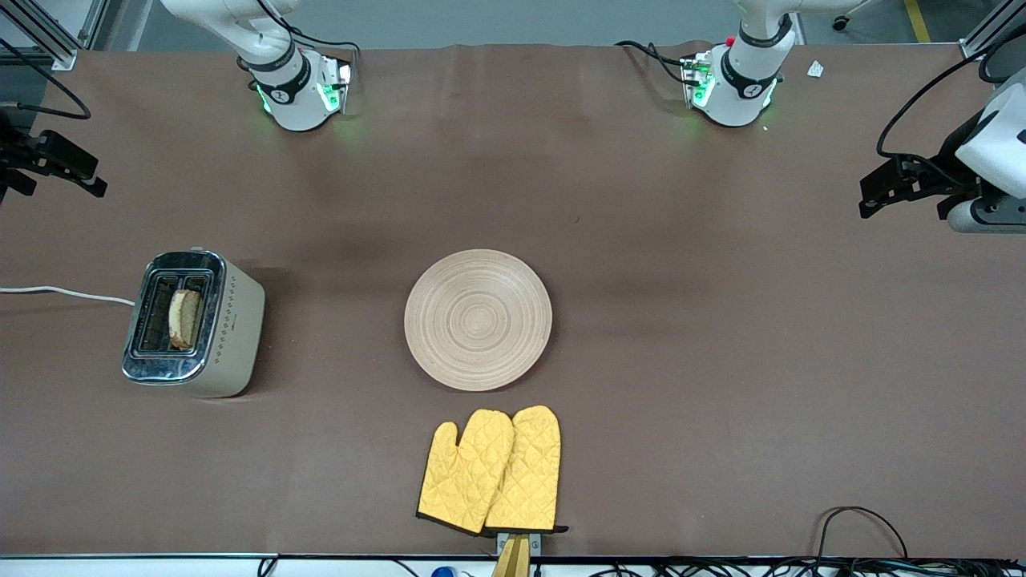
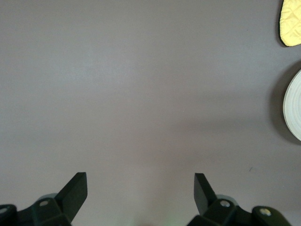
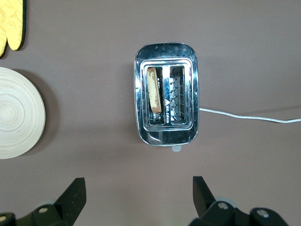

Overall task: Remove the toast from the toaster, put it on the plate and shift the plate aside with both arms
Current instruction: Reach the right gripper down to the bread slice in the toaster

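The toast (image 1: pixel 184 318) stands upright in the toaster (image 1: pixel 232 328), in the slot on the plate's side; it also shows in the right wrist view (image 3: pixel 154 89). The plate (image 1: pixel 478 319) lies bare at the table's middle; its edge shows in the left wrist view (image 2: pixel 294 108) and the right wrist view (image 3: pixel 16 113). My right gripper (image 3: pixel 139 190) is open and empty, high over the table by the toaster (image 3: pixel 164 136); it shows at the right arm's end (image 1: pixel 88 176). My left gripper (image 2: pixel 141 188) is open and empty, high over bare table at the left arm's end (image 1: pixel 870 196).
A pair of yellow oven mitts (image 1: pixel 493 473) lies nearer to the front camera than the plate, at the table's edge. A white cable (image 1: pixel 64 292) runs from the toaster off the right arm's end. The arms' bases (image 1: pixel 300 88) stand along the back edge.
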You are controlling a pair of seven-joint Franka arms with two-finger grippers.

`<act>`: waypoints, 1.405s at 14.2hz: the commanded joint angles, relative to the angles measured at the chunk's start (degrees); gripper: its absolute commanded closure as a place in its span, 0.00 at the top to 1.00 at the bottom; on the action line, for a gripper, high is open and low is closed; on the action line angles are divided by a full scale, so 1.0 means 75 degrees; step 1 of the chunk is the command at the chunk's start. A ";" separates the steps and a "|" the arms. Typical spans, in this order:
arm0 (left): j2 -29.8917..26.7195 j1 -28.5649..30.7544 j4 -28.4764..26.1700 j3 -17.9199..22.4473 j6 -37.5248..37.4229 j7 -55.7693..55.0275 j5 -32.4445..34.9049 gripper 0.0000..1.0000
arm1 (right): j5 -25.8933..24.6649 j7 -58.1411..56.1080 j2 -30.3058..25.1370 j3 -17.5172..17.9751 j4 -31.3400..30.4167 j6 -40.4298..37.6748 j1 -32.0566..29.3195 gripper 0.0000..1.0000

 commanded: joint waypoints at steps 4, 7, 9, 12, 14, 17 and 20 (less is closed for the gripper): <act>0.0082 0.0034 0.0249 0.0000 -0.0015 -0.0031 -0.0014 1.00 | 0.0126 -0.0195 0.0086 -0.0012 0.0111 -0.0105 -0.0346 1.00; 0.0082 0.0116 0.0308 0.0035 -0.0015 0.0039 -0.0014 1.00 | 0.0126 -0.0160 0.0692 0.0011 0.0111 0.0117 -0.0288 1.00; 0.0082 0.0139 0.0308 0.0047 -0.0003 0.0039 -0.0014 1.00 | 0.0137 -0.0160 0.1255 0.0023 0.0170 0.0538 -0.0253 1.00; 0.0094 0.0140 0.0296 0.0035 -0.0015 -0.0007 -0.0037 1.00 | 0.0126 -0.0160 0.2017 0.0047 0.0170 0.1007 -0.0218 1.00; 0.0094 0.0151 0.0308 0.0046 0.0032 0.0062 -0.0084 1.00 | 0.0137 -0.0160 0.2533 0.0058 0.0170 0.1312 -0.0217 1.00; 0.0082 0.0128 0.0296 0.0023 0.0359 0.0086 -0.0119 1.00 | 0.0137 -0.0160 0.3073 0.0058 0.0088 0.1955 -0.0171 0.99; 0.0071 0.0151 0.0273 0.0023 0.0372 0.0109 -0.0283 1.00 | 0.0137 -0.0183 0.3448 0.0058 0.0053 0.2262 -0.0124 0.92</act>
